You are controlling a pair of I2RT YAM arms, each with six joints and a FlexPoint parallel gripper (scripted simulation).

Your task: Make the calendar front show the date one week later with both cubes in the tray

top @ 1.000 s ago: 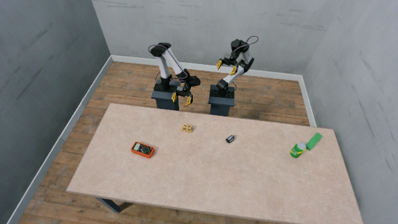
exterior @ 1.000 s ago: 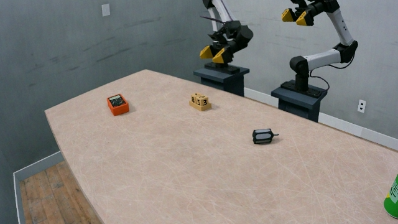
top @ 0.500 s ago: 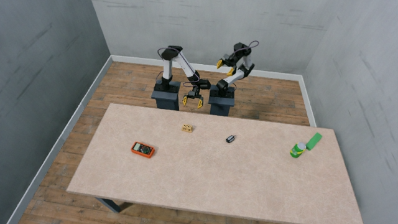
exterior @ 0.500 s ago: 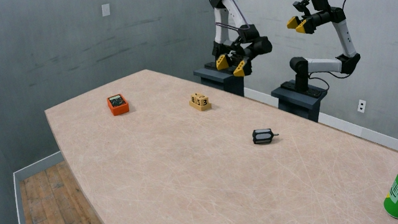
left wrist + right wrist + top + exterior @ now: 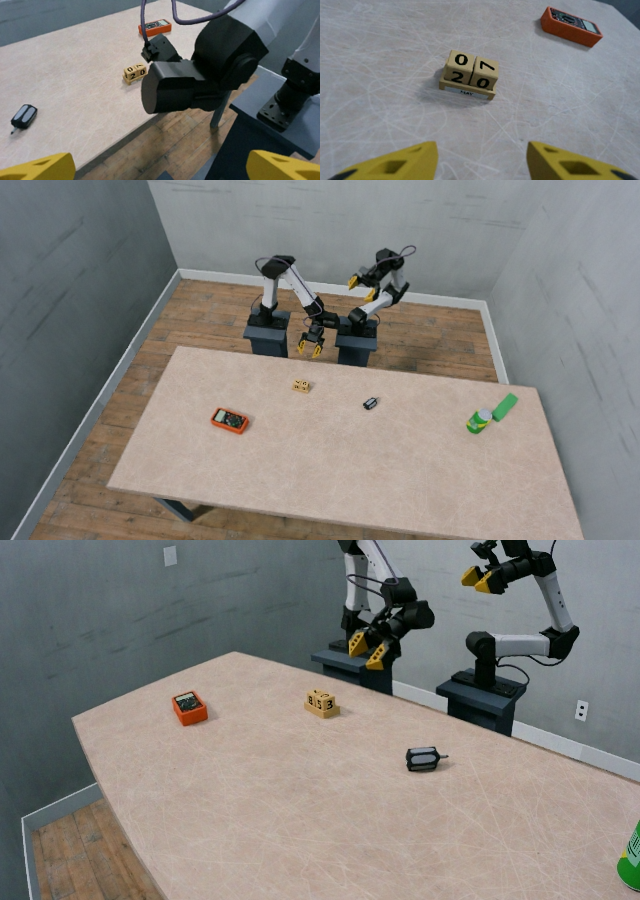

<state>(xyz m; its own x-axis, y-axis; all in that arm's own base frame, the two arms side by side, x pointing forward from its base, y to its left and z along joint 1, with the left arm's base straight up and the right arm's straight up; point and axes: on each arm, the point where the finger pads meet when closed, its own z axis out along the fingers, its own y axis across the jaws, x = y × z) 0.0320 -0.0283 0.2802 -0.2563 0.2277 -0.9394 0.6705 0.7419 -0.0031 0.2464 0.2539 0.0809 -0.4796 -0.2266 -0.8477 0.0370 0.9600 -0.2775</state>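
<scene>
one wooden calendar (image 5: 300, 390) (image 5: 322, 705) (image 5: 135, 73) (image 5: 469, 80), on the table (image 5: 340, 450) (image 5: 280, 790) (image 5: 76, 60) (image 5: 392, 120) near the robots' edge; front "20" over "may", both cubes in the tray. one right gripper (image 5: 310, 349) (image 5: 367, 651) (image 5: 482, 157), fingers partly apart, nothing between, short of the calendar. one left gripper (image 5: 361, 289) (image 5: 476, 580) (image 5: 161, 166), fingers wide apart, off the table.

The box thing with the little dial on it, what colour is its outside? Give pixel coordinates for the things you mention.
The meter (image 5: 230, 421) (image 5: 194, 716) (image 5: 161, 30) (image 5: 569, 34) is orange; the right wrist view shows it best.

Right claw (image 5: 310, 349) (image 5: 367, 651) (image 5: 482, 154) has seemingly open air toward the cubes (image 5: 301, 385) (image 5: 321, 699) (image 5: 135, 71) (image 5: 471, 71).
</scene>
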